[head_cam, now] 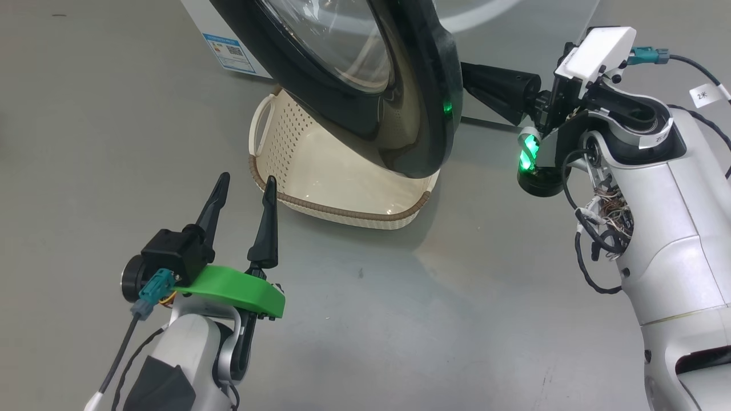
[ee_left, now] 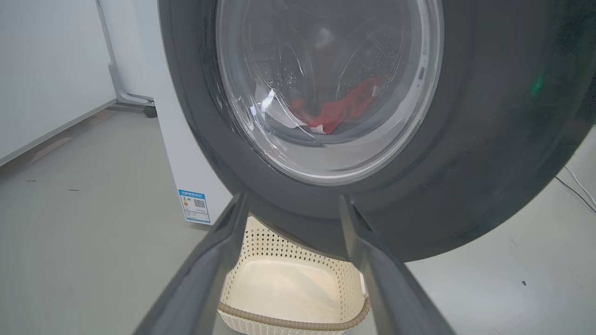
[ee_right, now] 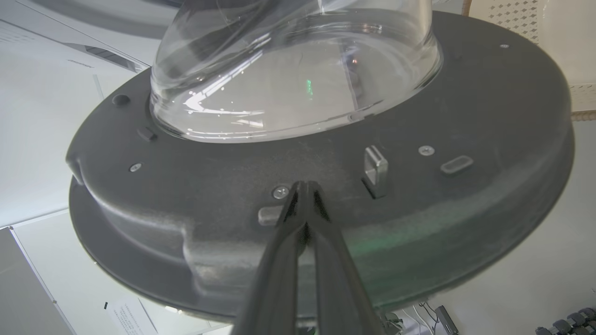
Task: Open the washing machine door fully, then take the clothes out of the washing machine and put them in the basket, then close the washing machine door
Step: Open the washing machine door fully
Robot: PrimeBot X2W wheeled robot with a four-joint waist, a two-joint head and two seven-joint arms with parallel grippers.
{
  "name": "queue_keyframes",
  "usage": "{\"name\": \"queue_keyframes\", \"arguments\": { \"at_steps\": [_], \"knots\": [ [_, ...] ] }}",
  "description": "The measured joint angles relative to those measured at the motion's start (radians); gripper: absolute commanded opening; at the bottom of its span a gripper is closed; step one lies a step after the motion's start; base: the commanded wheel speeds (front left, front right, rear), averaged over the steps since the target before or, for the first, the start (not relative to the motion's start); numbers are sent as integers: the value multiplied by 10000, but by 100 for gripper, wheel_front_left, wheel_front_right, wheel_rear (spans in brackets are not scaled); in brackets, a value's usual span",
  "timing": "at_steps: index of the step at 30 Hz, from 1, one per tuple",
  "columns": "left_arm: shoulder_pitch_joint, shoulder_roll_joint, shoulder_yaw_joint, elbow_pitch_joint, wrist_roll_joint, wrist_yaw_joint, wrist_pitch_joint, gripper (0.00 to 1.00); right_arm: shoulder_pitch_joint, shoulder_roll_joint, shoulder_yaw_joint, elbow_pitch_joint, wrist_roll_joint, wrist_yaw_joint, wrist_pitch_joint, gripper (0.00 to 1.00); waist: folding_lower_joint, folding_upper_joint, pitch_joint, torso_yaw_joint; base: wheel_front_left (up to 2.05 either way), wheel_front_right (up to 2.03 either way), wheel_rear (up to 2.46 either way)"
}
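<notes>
The washing machine door (head_cam: 400, 85), with its black rim and clear glass bowl, stands swung out over the cream basket (head_cam: 297, 165). My right gripper (head_cam: 469, 77) is shut with nothing in it, and its tips (ee_right: 305, 188) rest against the door's inner rim (ee_right: 419, 195) beside the latch. My left gripper (head_cam: 245, 185) is open and empty, low in front of the basket's near left rim. In the left wrist view, red clothes (ee_left: 344, 109) and a white piece (ee_left: 274, 114) show through the door glass (ee_left: 326, 153), inside the washing machine (ee_left: 186, 153). The basket (ee_left: 288, 288) is empty.
Bare grey floor (head_cam: 400, 297) lies around the basket. The machine's white side carries a blue sticker (head_cam: 229, 52). A white wall and a wheeled frame (ee_left: 135, 100) stand to the left of the machine. A white cable (ee_left: 577, 186) lies on the floor at right.
</notes>
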Motion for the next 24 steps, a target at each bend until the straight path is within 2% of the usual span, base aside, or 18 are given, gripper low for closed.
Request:
{"name": "queue_keyframes", "arguments": {
  "at_steps": [24],
  "knots": [
    [305,4,-167,-6,31,82,0,100,638,0,2711,-740,1747,0,31,0,0,0,-371,235,0,0,0]
  ]
}}
